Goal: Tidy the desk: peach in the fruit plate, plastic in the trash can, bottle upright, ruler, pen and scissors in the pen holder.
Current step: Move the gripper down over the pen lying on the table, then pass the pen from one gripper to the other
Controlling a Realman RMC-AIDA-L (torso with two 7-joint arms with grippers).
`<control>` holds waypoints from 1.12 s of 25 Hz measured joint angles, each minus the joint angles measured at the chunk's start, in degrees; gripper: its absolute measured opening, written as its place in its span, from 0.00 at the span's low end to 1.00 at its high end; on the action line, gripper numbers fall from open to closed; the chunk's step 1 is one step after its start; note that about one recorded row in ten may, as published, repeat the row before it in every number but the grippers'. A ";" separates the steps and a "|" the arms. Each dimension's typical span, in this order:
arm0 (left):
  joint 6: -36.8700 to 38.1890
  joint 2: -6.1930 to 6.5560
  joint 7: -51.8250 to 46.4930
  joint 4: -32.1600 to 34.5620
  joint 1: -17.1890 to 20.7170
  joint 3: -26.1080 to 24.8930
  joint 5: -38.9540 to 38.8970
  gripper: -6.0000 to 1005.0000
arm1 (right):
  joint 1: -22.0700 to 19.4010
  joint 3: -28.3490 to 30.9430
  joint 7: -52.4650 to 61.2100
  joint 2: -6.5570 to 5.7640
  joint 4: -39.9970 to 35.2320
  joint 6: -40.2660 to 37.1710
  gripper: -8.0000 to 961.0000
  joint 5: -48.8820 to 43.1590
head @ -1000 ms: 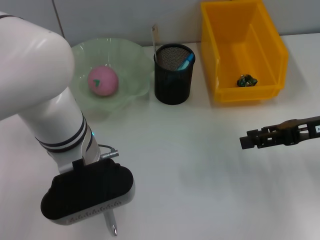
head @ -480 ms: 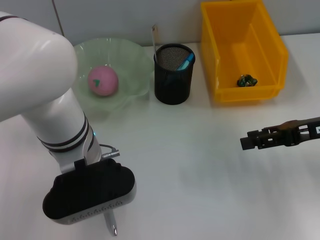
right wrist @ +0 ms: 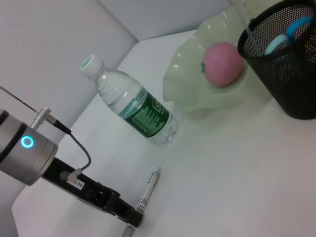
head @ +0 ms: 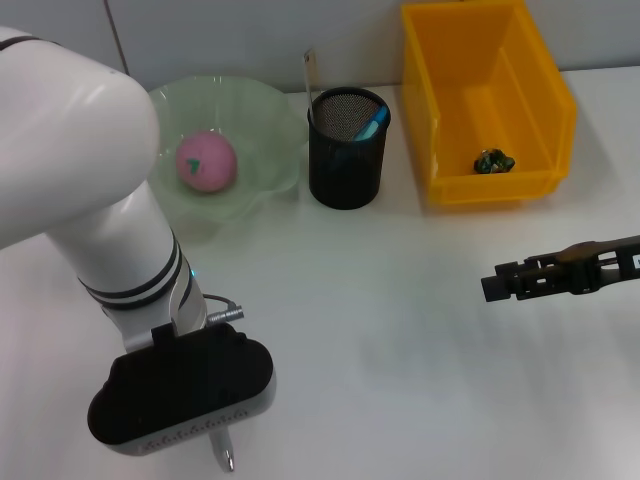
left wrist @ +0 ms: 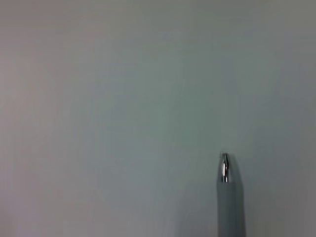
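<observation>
Gripped near its end by the left pincer (right wrist: 129,218), the pen (right wrist: 149,189) could be dropped through tilting; the right pincer's spread cannot be told.

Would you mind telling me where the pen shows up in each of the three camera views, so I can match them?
Head view: only the pen tip shows, poking out below the left gripper's housing at the bottom edge.
Left wrist view: the pen fills the lower right, silver tip up, over bare table.
Right wrist view: the pen sticks out from the left gripper, near the upright bottle.
Shared landmark: the pen's silver tip.
</observation>
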 joint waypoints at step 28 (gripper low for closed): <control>0.97 0.15 -4.39 0.18 -1.00 -10.36 -6.15 0.14 | -0.60 -0.27 -0.07 -0.26 -0.60 -0.23 0.77 -0.08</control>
